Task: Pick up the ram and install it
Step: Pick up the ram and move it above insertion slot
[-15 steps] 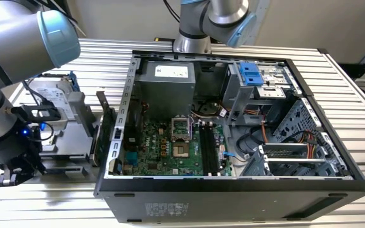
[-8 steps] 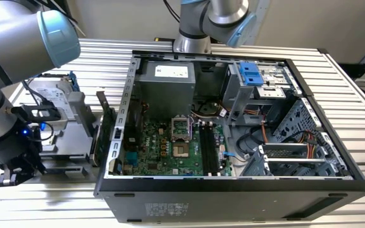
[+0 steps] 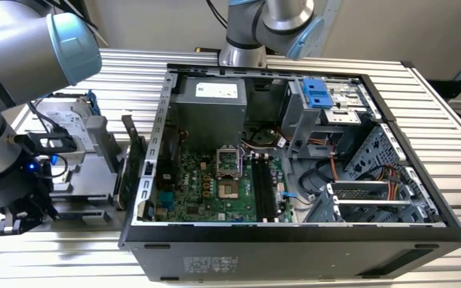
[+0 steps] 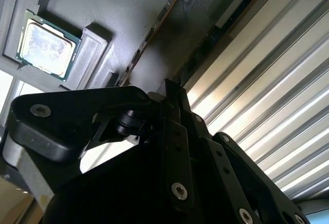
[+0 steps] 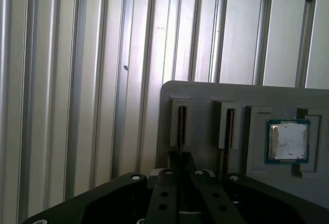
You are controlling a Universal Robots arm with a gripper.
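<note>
The ram point(image 5: 181, 125) stands edge-on in a slot of a grey holder tray point(image 5: 205, 93). In both wrist views my gripper point(image 5: 181, 157) point(image 4: 174, 88) sits at the near end of that stick, its fingers drawn together on it. The stick is still seated in its slot. In the exterior view the gripper point(image 3: 16, 221) hangs low at the exterior view's left, beside the grey holder point(image 3: 78, 150) and outside the open computer case point(image 3: 295, 237). The black memory slots point(image 3: 264, 186) lie on the green motherboard point(image 3: 206, 192) inside the case.
A second stick point(image 5: 229, 126) stands in the neighbouring slot, and a processor chip point(image 5: 288, 141) point(image 4: 46, 41) lies in a recess beyond it. The case holds a power supply point(image 3: 210, 111), cables and a drive cage point(image 3: 326, 99). Ribbed aluminium table point(image 5: 77, 80) surrounds everything.
</note>
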